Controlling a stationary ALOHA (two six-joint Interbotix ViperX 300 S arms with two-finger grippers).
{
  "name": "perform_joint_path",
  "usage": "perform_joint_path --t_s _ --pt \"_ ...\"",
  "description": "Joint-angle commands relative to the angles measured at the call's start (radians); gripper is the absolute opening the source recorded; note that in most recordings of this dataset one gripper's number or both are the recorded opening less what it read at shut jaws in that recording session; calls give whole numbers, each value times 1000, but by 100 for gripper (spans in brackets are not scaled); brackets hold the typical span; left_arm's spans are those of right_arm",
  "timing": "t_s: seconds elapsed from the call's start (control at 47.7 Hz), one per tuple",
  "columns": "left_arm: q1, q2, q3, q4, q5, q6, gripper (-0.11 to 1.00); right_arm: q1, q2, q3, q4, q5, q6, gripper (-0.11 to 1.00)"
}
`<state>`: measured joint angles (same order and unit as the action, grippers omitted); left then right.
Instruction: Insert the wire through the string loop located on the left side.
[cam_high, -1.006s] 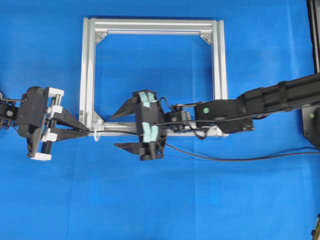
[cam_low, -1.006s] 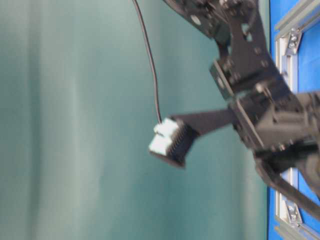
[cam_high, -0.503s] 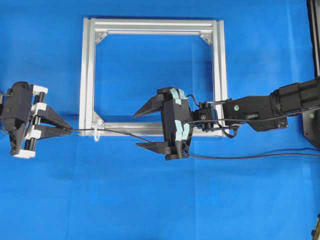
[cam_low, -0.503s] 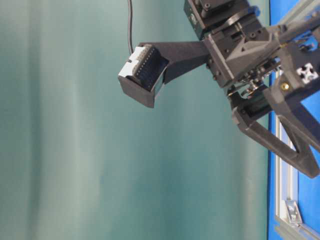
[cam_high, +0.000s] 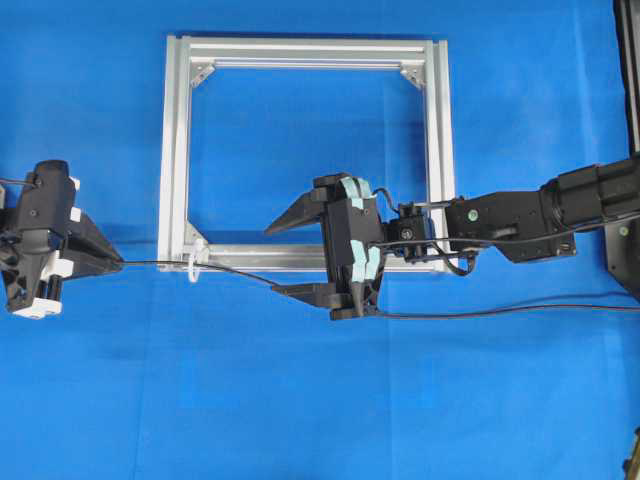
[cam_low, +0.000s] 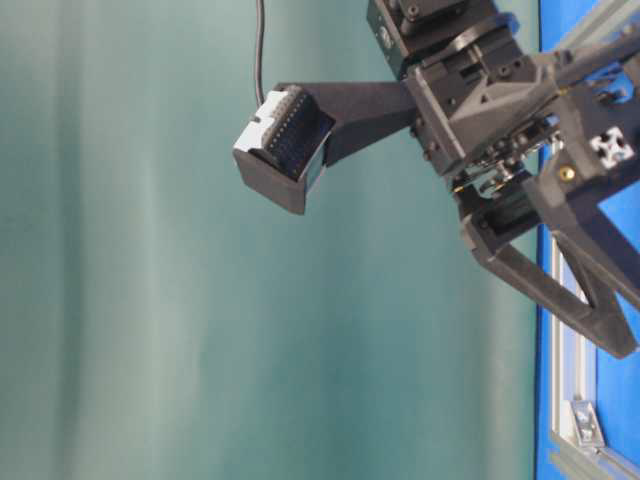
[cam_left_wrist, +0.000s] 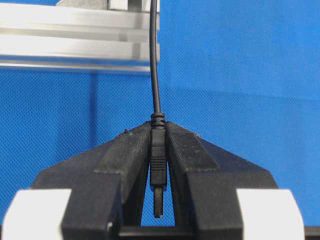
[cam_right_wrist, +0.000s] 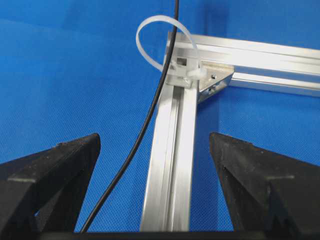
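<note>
Partly cut off at the overhead view's left edge, the left hand (cam_high: 108, 263) is clamped on the small dark cylindrical plug tip (cam_left_wrist: 158, 170) of the thin black flexible wire (cam_high: 240, 270); the left wrist view shows its two black fingers (cam_left_wrist: 125, 160) pressed against the plug's ribbed collar, with the metal tip poking out behind them. From there the wire runs right through the tiny white string loop (cam_high: 192, 262), which is hard to make out from overhead; the right wrist view shows it as a thin pale ring (cam_right_wrist: 162, 42) tied at the corner of the square silver aluminium frame (cam_high: 430, 150), with the wire passing inside it. The right hand (cam_high: 290, 258) hangs wide open over the frame's near rail, holding nothing, the wire slack below it. A plain blue cloth covers the counter (cam_high: 300, 400). Behind the arm in the table-level view is a blurred teal backdrop (cam_low: 130, 300)
</note>
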<state>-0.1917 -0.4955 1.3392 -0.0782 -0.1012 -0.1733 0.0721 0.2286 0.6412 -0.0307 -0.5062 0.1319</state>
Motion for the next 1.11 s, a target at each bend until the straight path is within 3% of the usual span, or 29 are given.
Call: perform_joint_path --t_s 0.0,0.587,0.649,0.838,0.88,1.089 --pt "-2 -17 -9 0 9 0 8 2 -32 -9 -2 -15 -2 90" --pt "-2 -2 -15 2 28 0 8 2 -32 -9 -3 -23 -5 90" --pt "-2 -3 -14 2 29 -2 18 2 -34 -9 -3 -23 -5 90" --pt "-2 -18 -8 3 63 9 75 2 -32 -9 -3 -23 -5 90" --pt "-2 -23 -8 3 66 9 83 2 -32 -9 -3 -23 -5 90" --pt "-2 -71 -12 3 64 3 78 2 -34 -12 -3 -23 -5 90"
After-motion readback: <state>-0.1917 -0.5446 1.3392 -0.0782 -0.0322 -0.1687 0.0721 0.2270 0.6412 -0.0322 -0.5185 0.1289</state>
